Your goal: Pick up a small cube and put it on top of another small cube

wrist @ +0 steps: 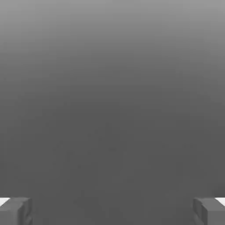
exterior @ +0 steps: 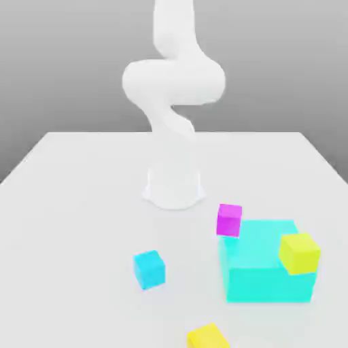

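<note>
Nearest the exterior camera, a yellow cube sits at the front edge of the white table, partly cut off by the frame. A step back, the small cyan cube stands alone on open table, all sides free. That looks the easiest pick: flat matte faces, crisp edges, rigid, probably light. My read is to take it across two opposite vertical faces, centred, so it doesn't twist in the pads.

Over on the exterior view's right, a big turquoise block looks too broad to grip. A second yellow-green cube looks perched at its near right corner, tilted off square; exactly how it rests I can't tell. The magenta cube stands at the block's far left corner, touching or just beside it, hard to say. Crowded sides there, so either one is a trickier grab but a fair landing spot.

Everything reads as smooth, hard, untextured plastic; slip is the likely worry, not breakage.

Farther back, the white arm rises from its round base. In the hand view the claw stands wide apart, grey fingertips at the frame's corners, nothing between them.
</note>
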You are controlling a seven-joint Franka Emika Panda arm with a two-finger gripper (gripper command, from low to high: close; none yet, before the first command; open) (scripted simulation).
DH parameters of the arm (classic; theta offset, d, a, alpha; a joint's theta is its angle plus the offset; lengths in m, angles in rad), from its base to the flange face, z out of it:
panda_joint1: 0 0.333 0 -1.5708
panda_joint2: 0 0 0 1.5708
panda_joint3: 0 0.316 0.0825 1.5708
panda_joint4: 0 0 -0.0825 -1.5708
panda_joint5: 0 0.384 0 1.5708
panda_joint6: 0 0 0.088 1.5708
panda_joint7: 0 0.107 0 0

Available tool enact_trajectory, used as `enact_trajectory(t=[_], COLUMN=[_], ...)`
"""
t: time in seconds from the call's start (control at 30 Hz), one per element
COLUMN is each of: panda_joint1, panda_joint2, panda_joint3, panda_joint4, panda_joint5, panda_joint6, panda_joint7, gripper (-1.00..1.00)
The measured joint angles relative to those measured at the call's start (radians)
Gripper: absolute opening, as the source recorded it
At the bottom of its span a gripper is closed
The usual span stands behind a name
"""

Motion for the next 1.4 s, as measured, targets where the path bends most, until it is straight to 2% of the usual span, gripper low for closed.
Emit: enact_trajectory(t=[0.43,0.6,0.73,0.87,0.9,1.13,1.27,1.4], panda_joint1=[-0.206,-0.265,-0.264,-0.178,-0.165,-0.163,-0.195,-0.18], panda_joint2=[0.436,0.65,0.8,0.944,0.97,0.972,0.851,0.711], panda_joint3=[0.123,0.141,0.107,0.007,-0.007,-0.01,0.038,0.043], panda_joint4=[-0.377,-0.539,-0.545,-0.521,-0.517,-0.517,-0.538,-0.562], panda_joint5=[0.019,0.02,-0.068,-0.123,-0.127,-0.13,-0.073,-0.005], panda_joint6=[0.34,0.503,0.623,0.742,0.763,0.766,0.667,0.55], panda_joint7=[0.558,0.813,0.921,0.963,0.966,0.969,0.929,0.875], gripper=[0.0,0.0,0.0,0.0,-1.0,-1.0,-1.0,-1.0])
